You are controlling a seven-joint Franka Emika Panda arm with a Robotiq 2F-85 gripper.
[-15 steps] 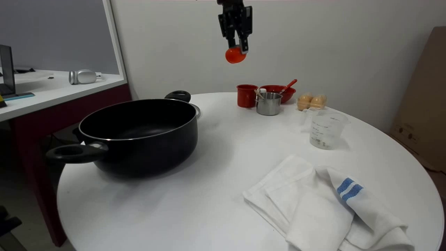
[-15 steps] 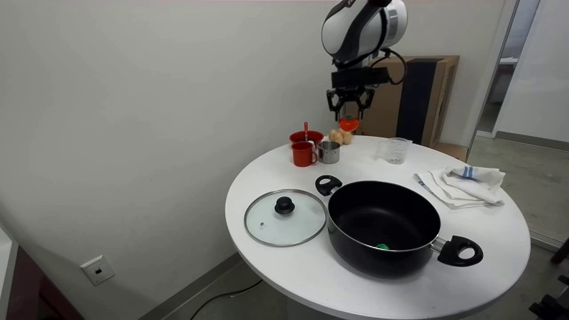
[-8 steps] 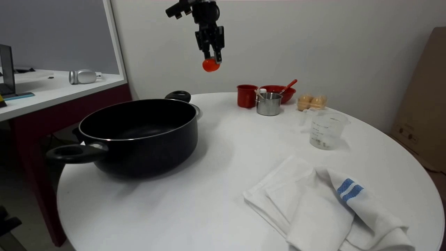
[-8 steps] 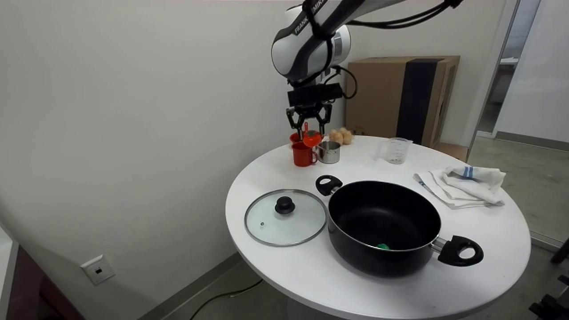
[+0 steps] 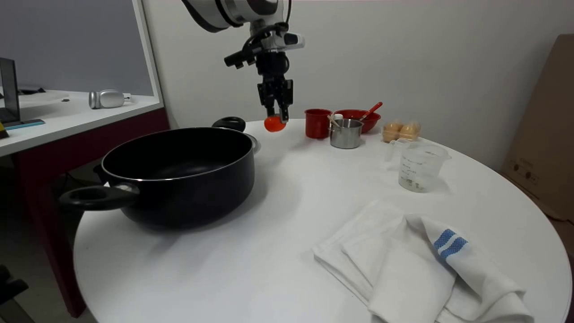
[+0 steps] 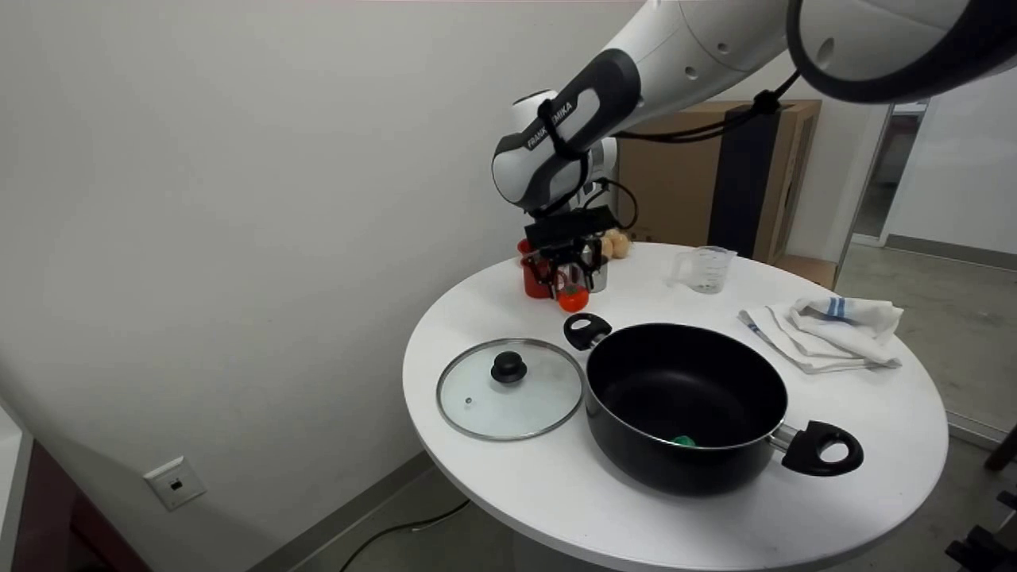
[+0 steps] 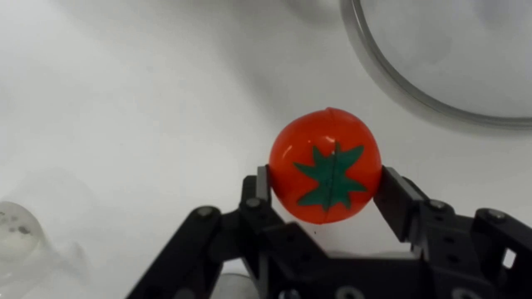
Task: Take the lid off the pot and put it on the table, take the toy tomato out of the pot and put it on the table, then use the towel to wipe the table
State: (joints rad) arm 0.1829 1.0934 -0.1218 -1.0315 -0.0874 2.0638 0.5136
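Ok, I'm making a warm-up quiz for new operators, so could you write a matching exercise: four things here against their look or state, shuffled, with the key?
Things
1. toy tomato
2. lid
3. towel
4. pot

Look or state
A. white, blue-striped
B. black, two-handled, uncovered
C. held in the gripper
D. see-through, black-knobbed

Pairs: 1-C; 2-D; 3-A; 4-B

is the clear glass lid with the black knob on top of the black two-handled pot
No, in an exterior view the lid lies on the round white table beside the uncovered pot.
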